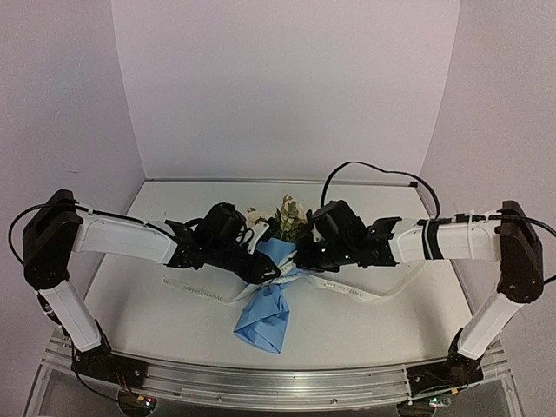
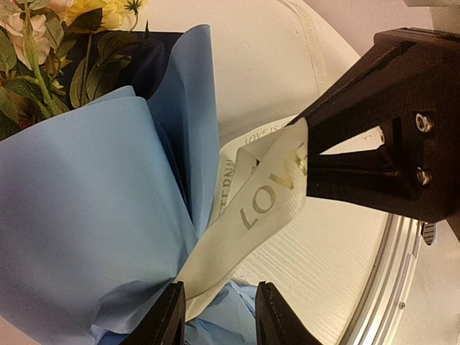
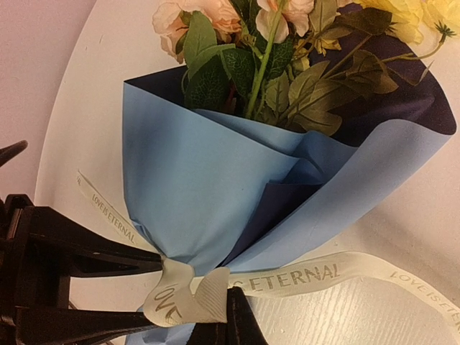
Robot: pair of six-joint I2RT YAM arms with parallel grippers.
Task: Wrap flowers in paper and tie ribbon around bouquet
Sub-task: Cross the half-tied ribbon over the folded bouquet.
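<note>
The bouquet lies mid-table, with its flowers (image 1: 287,215) pointing to the back and the light-blue paper (image 1: 265,308) wrapped as a cone round the stems. The ribbon (image 1: 365,294) crosses the cone's narrow neck, and both tails trail over the table. My right gripper (image 3: 215,320) is shut on a folded bit of ribbon (image 3: 183,295) at the neck; in the left wrist view that gripper (image 2: 305,154) pinches the strip printed LOVE (image 2: 269,194). My left gripper (image 2: 215,313) stands open, and the ribbon runs down past its left finger (image 2: 164,316) without being pinched.
The white table (image 1: 148,321) ends in a metal rail (image 1: 278,384) at the near edge. A black cable (image 1: 373,168) loops above the right arm. White walls close in the back and sides. Ribbon tails lie left (image 1: 195,288) and right of the cone.
</note>
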